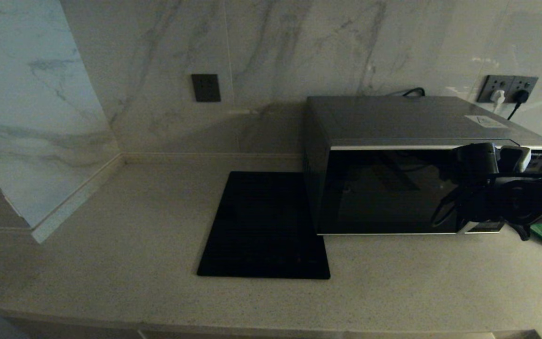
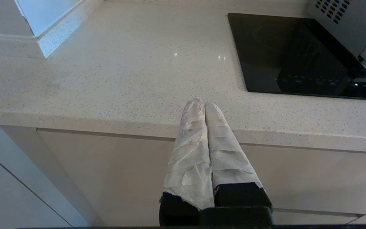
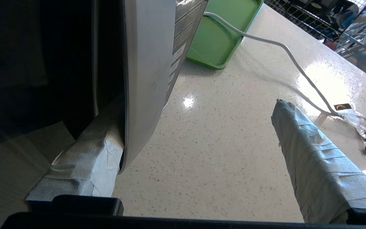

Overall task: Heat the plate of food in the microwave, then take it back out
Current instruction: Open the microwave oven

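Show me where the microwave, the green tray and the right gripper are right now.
microwave (image 1: 393, 193), head view: on the dark glass door.
green tray (image 3: 216, 41), right wrist view: on its bare floor.
right gripper (image 3: 199, 136), right wrist view: midway between its open fingertips, beside the microwave's front edge.

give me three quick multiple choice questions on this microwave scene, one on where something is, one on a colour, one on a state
1. Where is the black slab?
A. on top of the microwave
B. on the counter, on the left of the microwave
C. inside the tray

2. What colour is the tray?
A. green
B. red
C. blue

3. How are the grippers set?
A. both shut
B. left open, right shut
C. left gripper shut, right gripper open

Answers: 1 B, the head view shows the slab flat on the counter next to the microwave's left wall. 2 A, the right wrist view shows it green. 3 C, the left fingers meet; the right fingers stand wide, one at the door edge.
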